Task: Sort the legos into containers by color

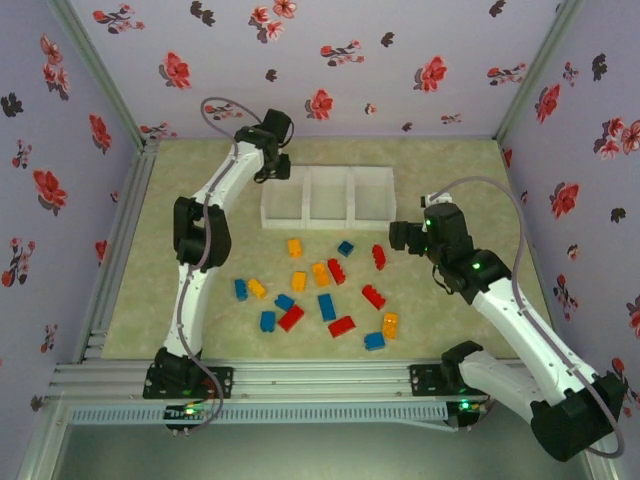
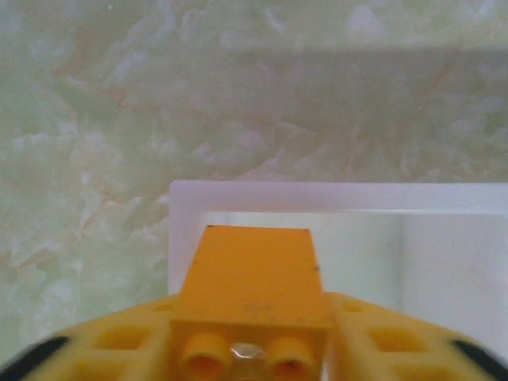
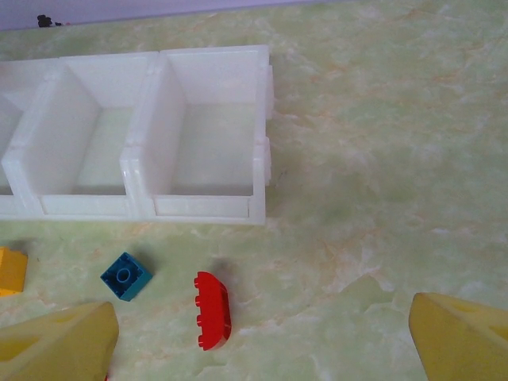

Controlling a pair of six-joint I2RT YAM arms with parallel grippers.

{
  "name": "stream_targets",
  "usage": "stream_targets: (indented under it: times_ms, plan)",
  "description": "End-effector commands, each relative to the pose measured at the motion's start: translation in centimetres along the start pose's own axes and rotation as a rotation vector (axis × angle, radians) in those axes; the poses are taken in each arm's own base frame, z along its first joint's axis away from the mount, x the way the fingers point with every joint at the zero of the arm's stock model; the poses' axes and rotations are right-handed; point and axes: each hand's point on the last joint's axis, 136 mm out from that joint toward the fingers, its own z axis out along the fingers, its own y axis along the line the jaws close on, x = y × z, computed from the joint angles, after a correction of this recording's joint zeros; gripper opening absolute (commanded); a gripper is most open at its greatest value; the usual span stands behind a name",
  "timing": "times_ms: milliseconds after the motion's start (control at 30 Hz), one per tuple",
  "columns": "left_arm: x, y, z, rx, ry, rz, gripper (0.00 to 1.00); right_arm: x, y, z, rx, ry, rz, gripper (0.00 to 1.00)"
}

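Observation:
My left gripper [image 1: 277,165] hangs at the far left corner of the containers [image 1: 304,196], three joined white bins. It [image 2: 250,311] is opening to let go of an orange-yellow lego [image 2: 254,270] above the near corner of the left bin [image 2: 317,196]. My right gripper [image 1: 397,237] is open to the right of the bins, well above the mat. Between and ahead of its yellow fingers [image 3: 59,343] lie a red curved lego [image 3: 213,309] and a small blue lego [image 3: 126,275], both just in front of the right bin [image 3: 143,151]. The bins look empty.
Several legos lie scattered on the mat in front of the bins, among them orange [image 1: 294,247], blue [image 1: 326,306] and red [image 1: 342,326] ones. An orange brick [image 3: 9,270] shows at the left edge of the right wrist view. Floral walls enclose the mat.

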Motion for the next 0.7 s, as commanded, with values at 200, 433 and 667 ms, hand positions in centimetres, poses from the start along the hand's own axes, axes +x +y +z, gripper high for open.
stream_targets:
  times_ms: [200,433,667]
  plan:
    - [-1.6,0.2,-6.5,0.044,-0.085,-0.010,0.70,0.1,1.1,0.7,-0.025,0.029,-0.016,0.95]
    - [1.1,1.5,-15.2,0.099,-0.260,-0.019,0.71,0.4,1.3,1.6,-0.014,0.044,-0.026,0.95]
    - [8.8,4.0,-20.6,0.182,-0.376,-0.082,0.74,1.3,2.7,3.9,-0.046,0.102,-0.028,0.95]
